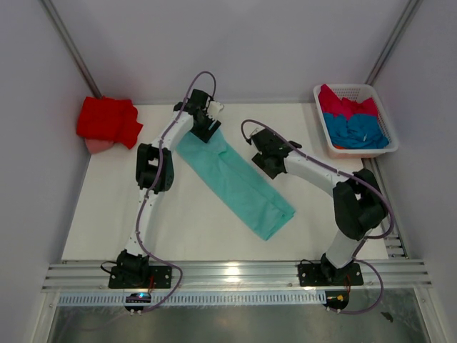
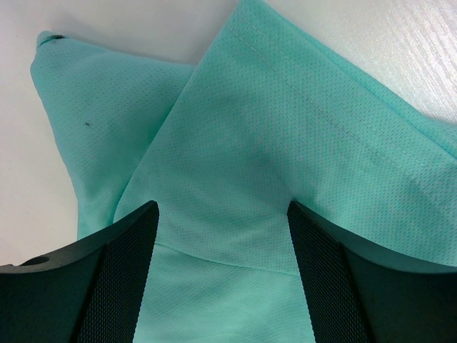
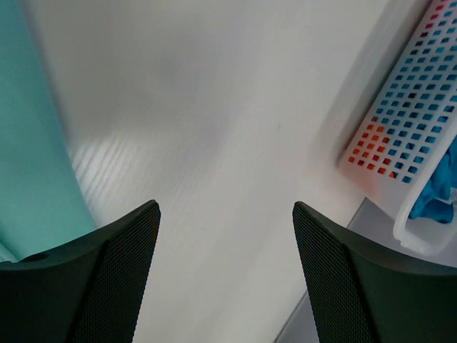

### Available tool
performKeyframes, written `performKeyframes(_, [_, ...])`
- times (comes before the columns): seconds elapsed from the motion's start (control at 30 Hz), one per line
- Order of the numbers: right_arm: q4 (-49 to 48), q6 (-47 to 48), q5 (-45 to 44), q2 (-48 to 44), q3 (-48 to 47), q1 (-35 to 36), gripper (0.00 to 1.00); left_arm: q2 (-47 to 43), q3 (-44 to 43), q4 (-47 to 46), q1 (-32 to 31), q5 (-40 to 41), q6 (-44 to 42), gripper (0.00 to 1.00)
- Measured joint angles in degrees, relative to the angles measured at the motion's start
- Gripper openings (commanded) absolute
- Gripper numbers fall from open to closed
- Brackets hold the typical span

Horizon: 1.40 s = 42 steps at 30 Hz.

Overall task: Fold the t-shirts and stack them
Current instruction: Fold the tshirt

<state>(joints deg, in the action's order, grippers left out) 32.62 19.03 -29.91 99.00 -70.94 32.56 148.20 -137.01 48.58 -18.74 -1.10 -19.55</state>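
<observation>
Mint-teal t-shirt [image 1: 235, 182] lies under the wide-open, empty left gripper [image 2: 221, 207]; right gripper [image 3: 226, 207] gapes empty too.

No text, label, brand, number or sign can be read in any view — not on the shirts, the basket, the arms or the table.

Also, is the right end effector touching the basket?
Apart. The right wrist view shows bare table between the right end effector and the basket; the top view agrees.
</observation>
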Motion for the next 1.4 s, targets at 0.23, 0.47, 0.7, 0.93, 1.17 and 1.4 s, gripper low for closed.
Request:
performKeyframes(0.23, [0.28,2.95,15.72,-2.12,-2.01,0.13,0.79,0.00,0.02,0.00,0.00,0.00,0.00,0.76])
performKeyframes(0.47, [3.15,7.34,25.68,-4.55,1.38,0.46,0.79,-0.02,0.02,-0.02,0.00,0.00,0.02,0.75])
performKeyframes(0.7, [5.03,10.47,30.49,-4.79,7.06,0.46,0.79,-0.04,0.07,-0.04,0.00,0.00,0.02,0.76])
performKeyframes(0.93, [5.09,11.15,33.81,-4.79,8.02,0.46,0.79,-0.13,0.22,-0.13,0.00,0.00,0.02,0.76])
performKeyframes(1.17, [5.33,11.10,36.44,-4.44,9.99,0.46,0.79,-0.13,0.24,-0.15,0.00,0.09,0.02,0.75])
performKeyframes(1.4, [5.64,11.17,38.62,-4.44,11.63,1.11,0.79,-0.15,0.24,-0.17,-0.07,0.50,0.02,0.76])
